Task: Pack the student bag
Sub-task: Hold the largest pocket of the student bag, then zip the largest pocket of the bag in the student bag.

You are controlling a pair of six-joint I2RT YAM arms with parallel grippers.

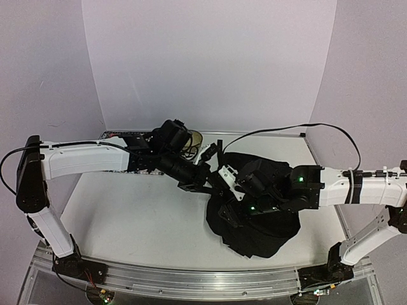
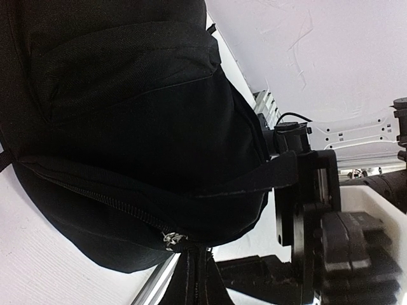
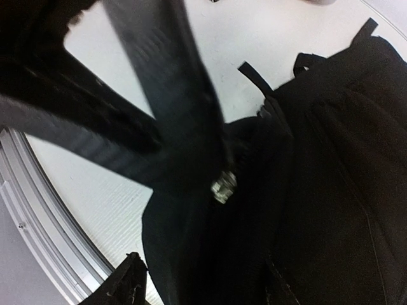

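Observation:
The student bag (image 1: 264, 216) is a big soft black backpack lying on the white table, right of centre. My left gripper (image 1: 198, 181) reaches its upper left edge. The left wrist view shows the bag (image 2: 127, 114) filling the picture, with the zip line ending at a metal slider (image 2: 170, 239). Just below the slider, my left gripper (image 2: 194, 270) is shut on the black zip pull. My right gripper (image 1: 232, 206) presses on the bag's left side. Its wrist view shows both fingertips at the fabric. A bag fold (image 3: 210, 254) fills the jaws, near a slider (image 3: 224, 187).
A flat printed book (image 1: 117, 135) lies at the back left under the left arm. A brownish round container (image 1: 194, 140) stands at the back centre. A black cable (image 1: 286, 130) loops over the back right. An aluminium rail (image 1: 191, 279) runs along the near edge.

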